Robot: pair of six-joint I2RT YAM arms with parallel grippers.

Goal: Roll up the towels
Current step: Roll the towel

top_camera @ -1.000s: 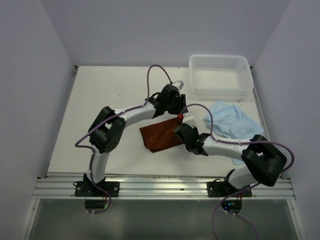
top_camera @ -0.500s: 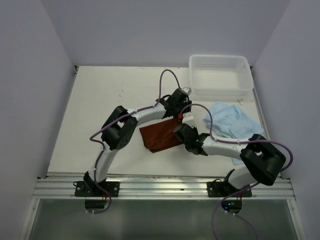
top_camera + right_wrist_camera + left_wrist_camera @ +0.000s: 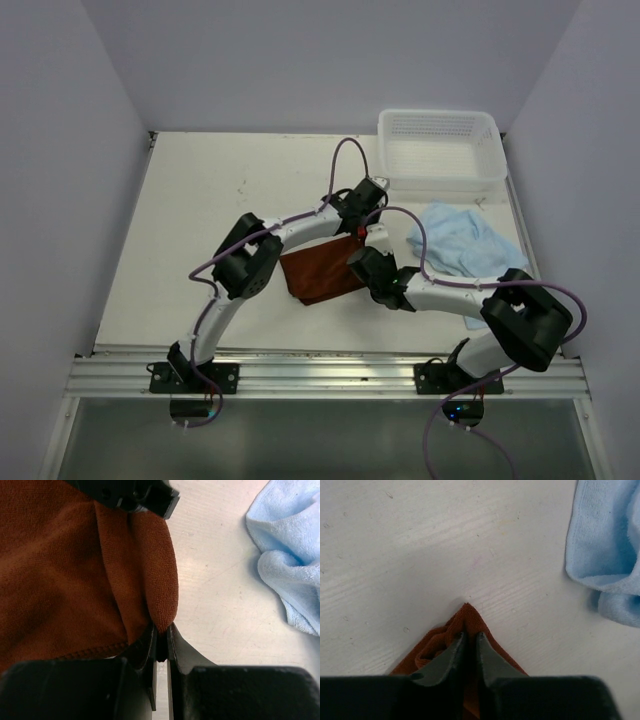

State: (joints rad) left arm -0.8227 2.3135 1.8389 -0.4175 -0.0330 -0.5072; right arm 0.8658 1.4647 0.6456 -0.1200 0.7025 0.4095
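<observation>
No legible text, label, brand, number or sign on any surface, any view.

You have a white mesh basket point(image 3: 440, 178) standing open side up at the far right corner of the pale table point(image 3: 200, 290). A few dark specks point(image 3: 240, 184) mark the tabletop left of centre. A metal rail point(image 3: 330, 372) runs along the near edge, and plain walls point(image 3: 60, 200) close in the other sides.

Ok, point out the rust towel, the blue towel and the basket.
rust towel point(image 3: 318, 278), top view, middle of its flat part.
light blue towel point(image 3: 455, 242), top view, its crumpled middle.
white basket point(image 3: 440, 181), top view, its near wall.
</observation>
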